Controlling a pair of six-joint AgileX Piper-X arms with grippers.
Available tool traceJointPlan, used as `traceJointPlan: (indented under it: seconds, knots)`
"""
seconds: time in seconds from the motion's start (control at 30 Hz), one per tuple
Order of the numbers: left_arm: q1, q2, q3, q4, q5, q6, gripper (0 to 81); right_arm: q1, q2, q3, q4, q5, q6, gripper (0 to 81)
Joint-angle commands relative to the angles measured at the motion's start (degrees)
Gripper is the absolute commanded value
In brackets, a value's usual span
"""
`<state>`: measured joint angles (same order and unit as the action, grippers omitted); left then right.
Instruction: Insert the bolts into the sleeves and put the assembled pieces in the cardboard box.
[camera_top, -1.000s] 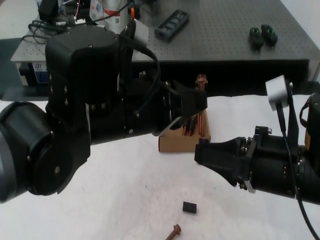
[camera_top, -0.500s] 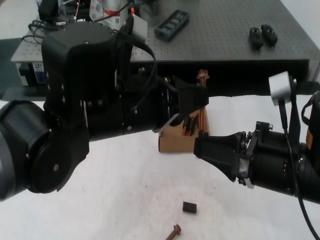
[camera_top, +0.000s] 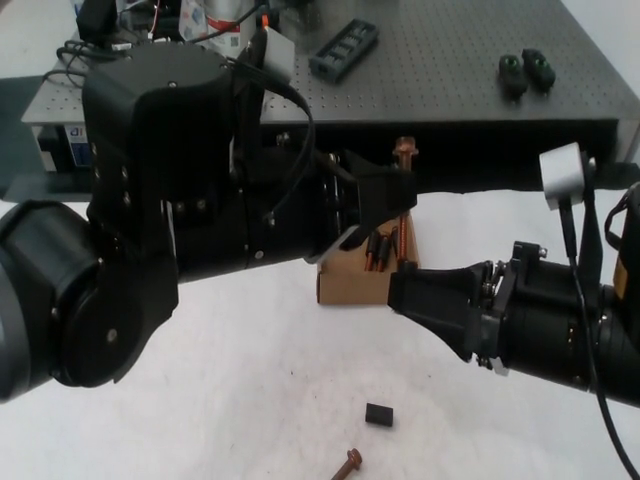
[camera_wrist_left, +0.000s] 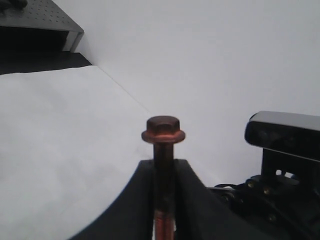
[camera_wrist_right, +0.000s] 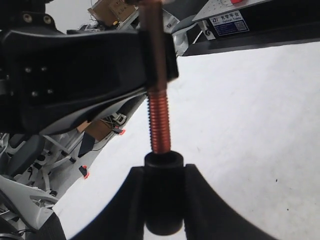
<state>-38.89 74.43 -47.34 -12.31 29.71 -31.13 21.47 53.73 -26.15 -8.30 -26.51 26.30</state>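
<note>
Right now the left gripper (camera_top: 395, 195) is clamped on a copper bolt (camera_top: 404, 157), its two fingers pressed against the shank just under the flanged head, which stands clear above them. From the left wrist view the same bolt (camera_wrist_left: 163, 140) sits upright in the left gripper (camera_wrist_left: 163, 172), with the shank running down between the black fingers (camera_wrist_left: 135, 200).

At about 4 o'clock from it, the right gripper (camera_top: 403, 290) is closed on a short black sleeve (camera_wrist_right: 163, 161), held with its mouth facing the bolt. In the right wrist view the bolt's threaded end (camera_wrist_right: 160, 122) comes down from the left gripper's fingers (camera_wrist_right: 90, 65) and meets the top of the sleeve, which is held in the right gripper (camera_wrist_right: 163, 175). Whether the thread has gone inside I cannot tell.

Directly behind the two grippers, at 12 o'clock from the right gripper's tip, sits the cardboard box (camera_top: 350, 285) on the white cloth (camera_top: 250, 400). Several copper bolts with dark sleeves (camera_top: 376, 250) lean inside it.

At 6 o'clock from the box a loose black sleeve (camera_top: 378, 414) lies on the cloth, and further along at 6 o'clock, at the near edge, lies a loose bolt (camera_top: 348, 464), apart from that sleeve.

Beyond the cloth at 12 o'clock is a perforated metal board (camera_top: 450, 100) carrying a black tray (camera_top: 343, 48), and at 2 o'clock on it lie two dark green-topped objects (camera_top: 525, 72)
</note>
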Motion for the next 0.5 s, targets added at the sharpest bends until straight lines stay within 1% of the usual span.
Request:
traceJointPlan:
  seconds: [0.0, 0.13, 0.27, 0.47]
  knots:
    - [-0.2, -0.7, -0.2, 0.3, 0.4, -0.1, 0.6, 0.1, -2.3, -0.6, -3.3, 1.1, -0.6, 4.7]
    - [-0.2, -0.7, -0.2, 0.1, 0.4, -0.1, 0.6, 0.1, -2.5, -0.6, -3.3, 0.3, -0.6, 4.7]
    - [-0.2, -0.7, -0.2, 0.0, 1.2, -0.1, 0.6, 0.1, -2.5, -0.6, -3.3, 1.5, -1.9, 4.7]
    - [-0.2, -0.7, -0.2, -0.9, 0.4, -0.1, 0.6, -0.1, -2.5, -0.6, 1.0, -3.2, -0.4, 4.7]
